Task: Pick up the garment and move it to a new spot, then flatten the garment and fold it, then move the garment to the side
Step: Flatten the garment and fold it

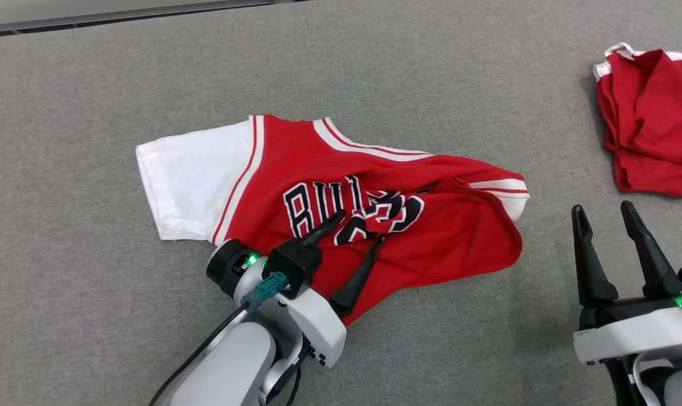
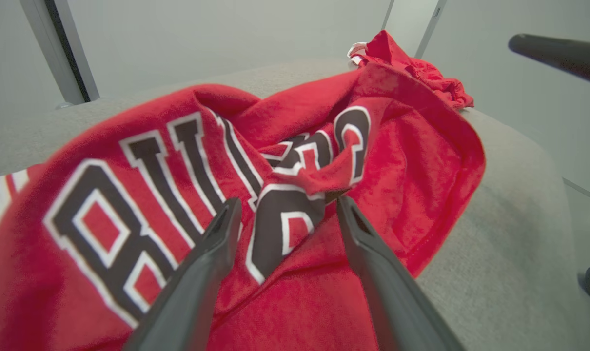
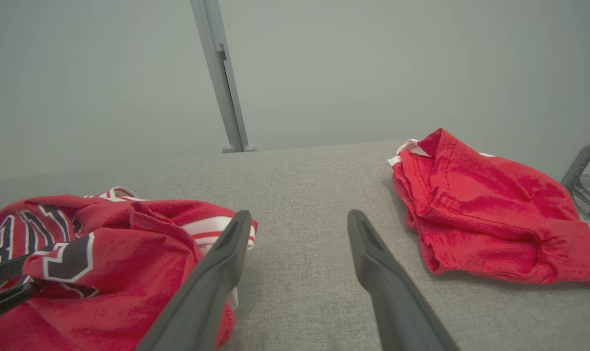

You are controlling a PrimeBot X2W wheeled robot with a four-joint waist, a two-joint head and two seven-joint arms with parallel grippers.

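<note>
Item 1: red knit jersey (image 1: 296,163) with white sleeves, white-and-red striped trim and black, white-edged lettering and numerals. It lies at the centre of the head view on a grey woven cloth surface (image 1: 93,282), rumpled. One white sleeve is spread flat toward the left, and the right half is bunched into folds that crease the print.

Item 2: left gripper (image 1: 361,225), two long dark fingers on a pale forearm entering from the bottom centre-left. The fingers stand well apart over the jersey's printed chest. In the left wrist view (image 2: 289,201) a raised fold of the jersey (image 2: 422,161) sits between the tips, unclamped. Whether the tips touch the cloth cannot be told.

Item 3: right gripper (image 1: 602,206), at the lower right of the head view. Its fingers are apart, over bare surface and holding nothing. In the right wrist view (image 3: 300,213) it sits between both garments.

Item 4: second red garment (image 1: 651,118) with white trim, crumpled at the upper right, well apart from the jersey.
</note>
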